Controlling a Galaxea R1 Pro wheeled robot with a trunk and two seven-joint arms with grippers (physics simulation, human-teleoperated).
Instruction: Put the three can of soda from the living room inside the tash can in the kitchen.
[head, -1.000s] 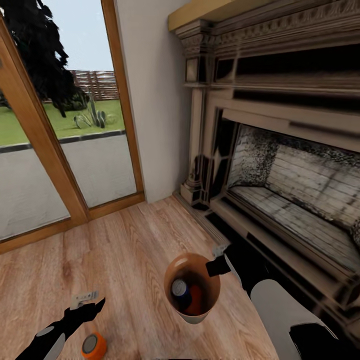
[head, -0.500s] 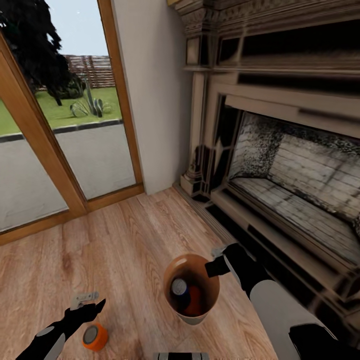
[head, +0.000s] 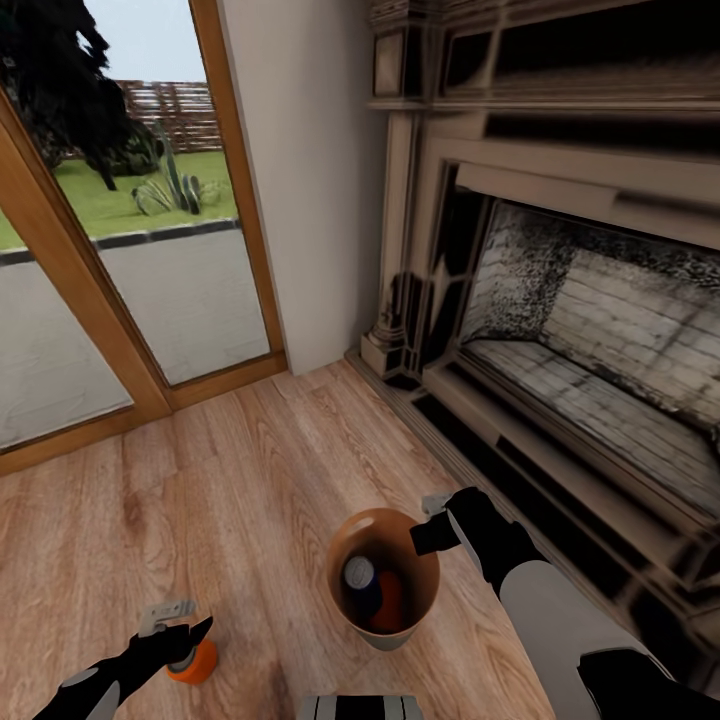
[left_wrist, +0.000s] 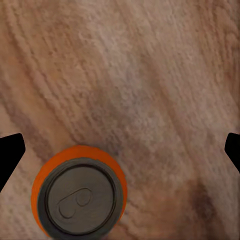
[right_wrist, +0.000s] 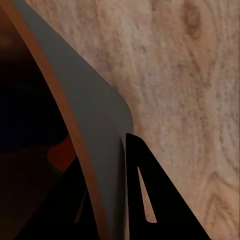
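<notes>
The tash can (head: 400, 632) is held by its rim in my right gripper (head: 432, 522), which is shut on the wall (right_wrist: 95, 120) with one finger (right_wrist: 150, 205) outside. Inside it lie a dark blue can of soda (head: 358, 578) and an orange one (head: 392, 602). The third can of soda (head: 196, 662), orange with a grey top (left_wrist: 80, 197), stands upright on the reddish wood floor. My left gripper (head: 183, 626) hangs open just above it, its fingertips (left_wrist: 10, 155) spread wide, with the can off-centre towards one finger.
An ornate dark fireplace (head: 560, 330) with a raised hearth runs along the right, close to my right arm. A glass door in a wood frame (head: 120, 260) stands ahead on the left. Open wood floor (head: 250, 470) lies between them.
The whole view has tipped downward as the camera moved. My left gripper has come down closer over the orange can on the floor. The right gripper still holds the bin.
</notes>
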